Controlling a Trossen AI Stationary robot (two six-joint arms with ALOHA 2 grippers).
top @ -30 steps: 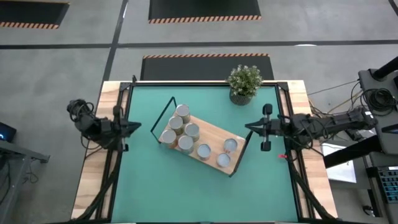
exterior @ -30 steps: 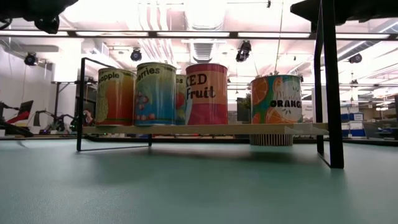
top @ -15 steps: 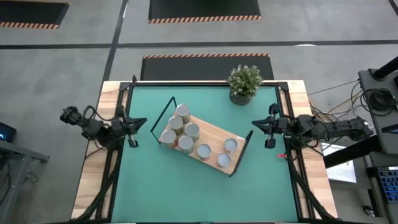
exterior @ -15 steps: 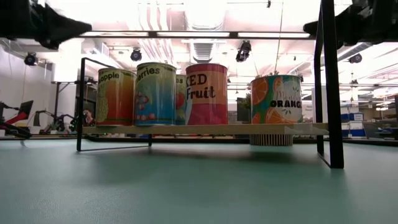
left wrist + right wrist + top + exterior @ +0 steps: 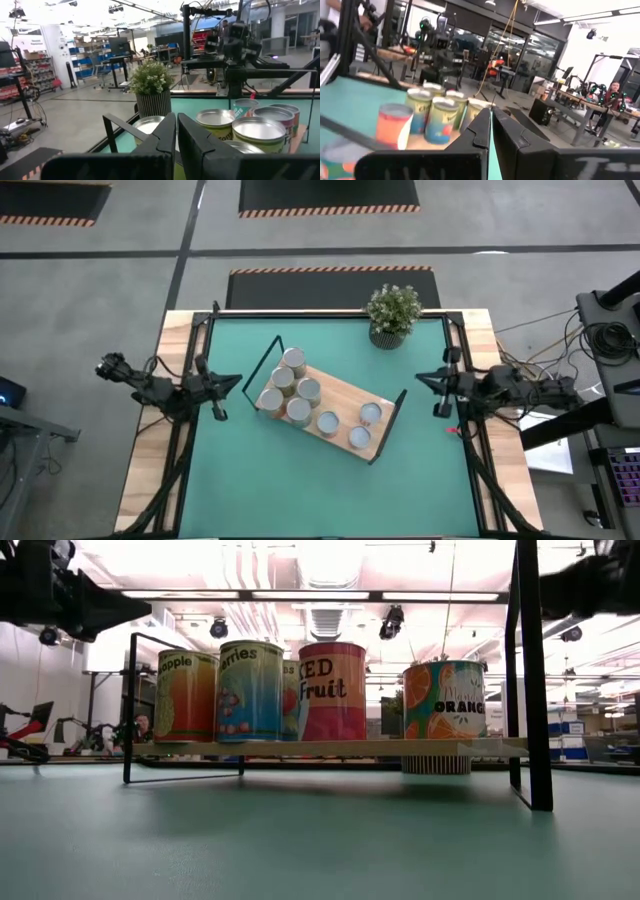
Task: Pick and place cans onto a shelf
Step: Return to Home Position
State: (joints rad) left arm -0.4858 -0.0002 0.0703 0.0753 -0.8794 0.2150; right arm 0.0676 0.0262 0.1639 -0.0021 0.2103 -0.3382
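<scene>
The left gripper [image 5: 236, 381] hangs over the left side of the desk [image 5: 300, 490]. Its 2 fingers are drawn together to a narrow slit with nothing between them, and it points toward the shelf [image 5: 345, 396]. Seen from above, its tip is close to the shelf's nearer wire loop [image 5: 258, 365]; the low view shows that arm higher than the can tops. The right gripper [image 5: 420, 378] hangs over the desk's right side, likewise closed to a thin gap and empty, facing the shelf from the other end and apart from it. The shelf lies diagonally at mid-desk with 8 cans [image 5: 298, 411] standing upright on it: 5 bunched at its left end and 3 spaced toward its right end. A potted plant [image 5: 393, 310] stands at the desk's far edge.
</scene>
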